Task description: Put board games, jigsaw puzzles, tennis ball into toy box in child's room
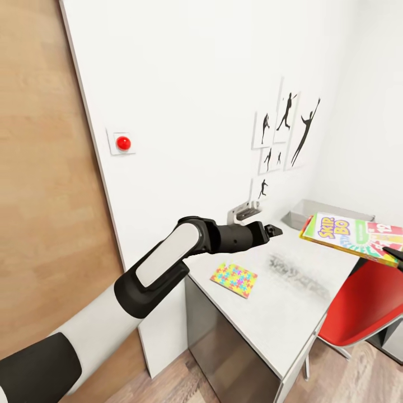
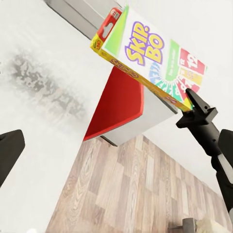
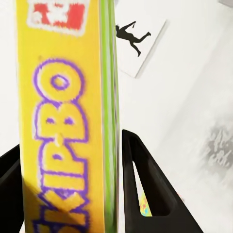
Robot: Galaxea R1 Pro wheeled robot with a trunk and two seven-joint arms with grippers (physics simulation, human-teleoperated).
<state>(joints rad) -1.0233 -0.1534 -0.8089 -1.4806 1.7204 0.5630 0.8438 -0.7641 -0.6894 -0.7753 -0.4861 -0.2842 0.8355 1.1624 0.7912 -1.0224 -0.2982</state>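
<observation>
A yellow-green Skip-Bo board game (image 1: 350, 235) hangs tilted above the far right of the table (image 1: 291, 302), just short of the light grey toy box (image 1: 307, 211). My right gripper (image 1: 393, 254) is shut on the game's near end. In the right wrist view the game's yellow edge (image 3: 63, 121) stands between the dark fingers (image 3: 145, 194). The left wrist view shows the same game (image 2: 150, 53) pinched by the right gripper (image 2: 194, 104). One jigsaw puzzle (image 1: 234, 279) lies flat on the table's near left. My left gripper (image 1: 272, 229) hovers open over the table, holding nothing.
A red chair (image 1: 364, 305) is tucked under the table's right side. Black sports silhouette pictures (image 1: 286, 131) hang on the white wall behind. A red button (image 1: 123, 143) sits on the wall beside a wooden door (image 1: 45, 196). Wood-plank floor (image 2: 145, 194) lies below.
</observation>
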